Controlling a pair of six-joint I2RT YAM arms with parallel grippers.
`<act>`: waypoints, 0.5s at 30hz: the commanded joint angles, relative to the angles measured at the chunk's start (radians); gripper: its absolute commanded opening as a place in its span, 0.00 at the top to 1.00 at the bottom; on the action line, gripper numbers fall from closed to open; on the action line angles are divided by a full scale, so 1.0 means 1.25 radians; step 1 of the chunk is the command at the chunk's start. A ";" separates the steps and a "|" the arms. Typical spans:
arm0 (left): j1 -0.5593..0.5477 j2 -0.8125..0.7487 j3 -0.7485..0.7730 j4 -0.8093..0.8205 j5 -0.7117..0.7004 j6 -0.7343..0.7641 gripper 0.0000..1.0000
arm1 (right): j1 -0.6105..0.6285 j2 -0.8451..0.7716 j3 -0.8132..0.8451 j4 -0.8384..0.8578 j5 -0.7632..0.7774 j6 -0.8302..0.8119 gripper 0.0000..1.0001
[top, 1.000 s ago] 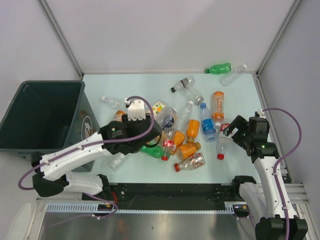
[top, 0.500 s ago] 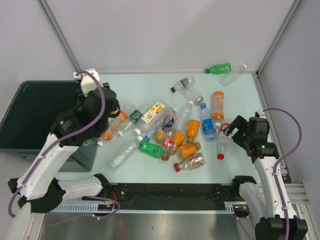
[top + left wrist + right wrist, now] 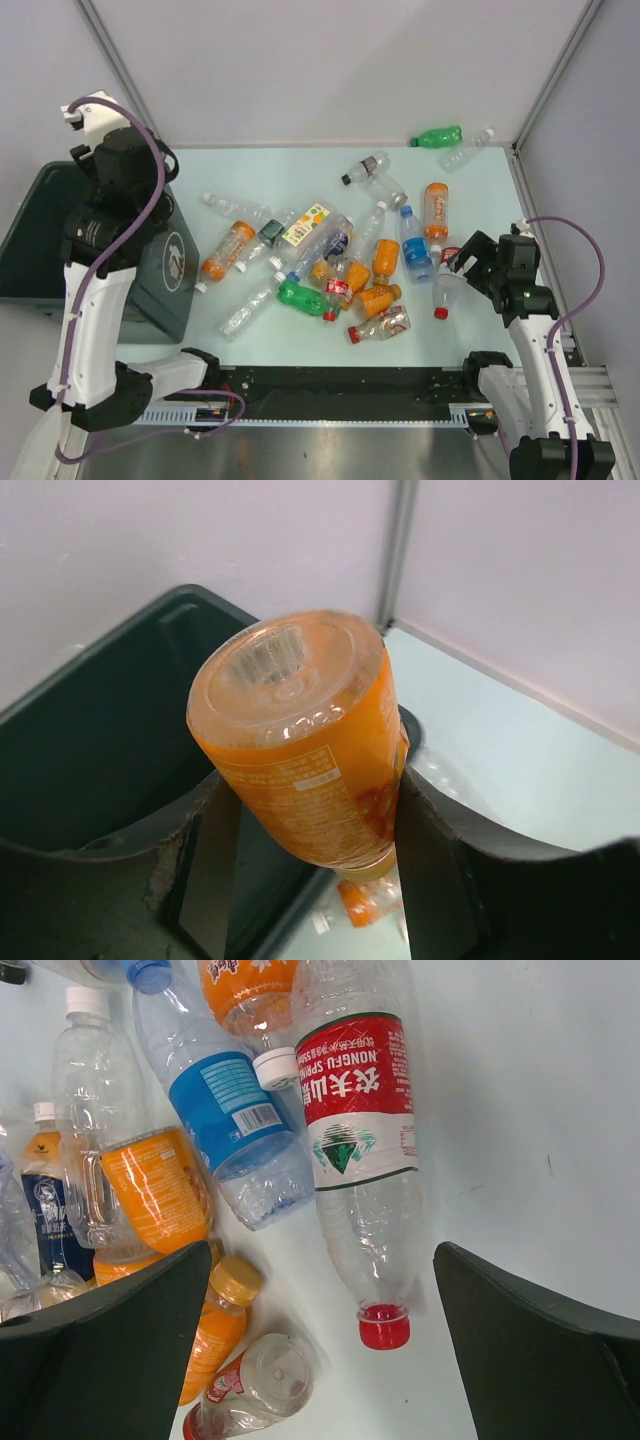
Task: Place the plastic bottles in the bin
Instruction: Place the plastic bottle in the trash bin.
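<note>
Nearest me, my right claw (image 3: 320, 1345) hangs spread wide over a red-labelled bottle (image 3: 360, 1130) at the edge of the plastic bottles (image 3: 330, 262) strewn across the tabletop (image 3: 485, 195). Farther back, my left claw (image 3: 315, 830) pinches an orange bottle (image 3: 300, 750) above the bin (image 3: 50, 235), not yet dropped. I judge the job barely begun: nearly all lie outside, right to a green bottle (image 3: 437, 135) by the far wall (image 3: 330, 70).

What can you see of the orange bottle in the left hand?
The orange bottle is orange plastic with a paler round base facing the wrist camera and a printed label on its side; its cap end is hidden. The left hand grips it on both sides, above the bin near its rim.
</note>
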 commanded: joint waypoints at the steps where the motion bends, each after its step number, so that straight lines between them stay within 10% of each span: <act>1: 0.103 0.005 0.025 0.029 0.020 0.043 0.43 | -0.005 -0.012 0.004 0.007 0.001 -0.013 0.01; 15: 0.281 -0.125 -0.266 0.027 0.121 -0.075 0.24 | -0.009 0.000 0.004 0.008 -0.004 -0.013 0.00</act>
